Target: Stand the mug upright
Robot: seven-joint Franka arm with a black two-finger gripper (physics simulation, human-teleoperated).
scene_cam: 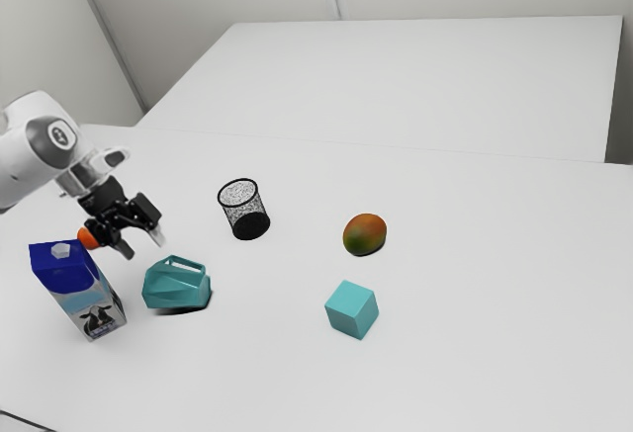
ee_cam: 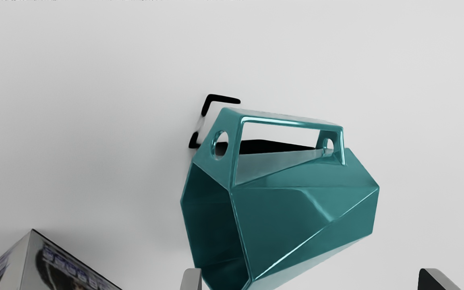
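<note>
- Clearly, the mug (ee_cam: pixel 304 217) lies on its side on the table (scene_cam: pixel 475 373), just beside the carton (scene_cam: pixel 77 289), its mouth turned toward the carton's side.
- Its body is glossy teal, cut into flat, angular facets with bright lines along some edges; the inside is a darker teal.
- Its squared handle is uppermost, a straight bar between two end pieces, each pierced by a round hole; black shadow falls on the table past it.
- The carton has a blue top, a pale cap and a black-and-white cow on its side. Lettering runs along its faces in the wrist view, but I cannot read the words or any brand.
- A round dark emblem with a light mark sits on the white arm (scene_cam: pixel 30 150); it is too small to make out.
- The gripper (scene_cam: pixel 143 246) hangs above the table near the mug and carton, its fingers spread wide.
- Elsewhere on the table are a black mesh cup (scene_cam: pixel 244 209), a mango (scene_cam: pixel 364 233), a teal cube (scene_cam: pixel 350 308) and something orange (scene_cam: pixel 87 238) partly behind the carton.
</note>
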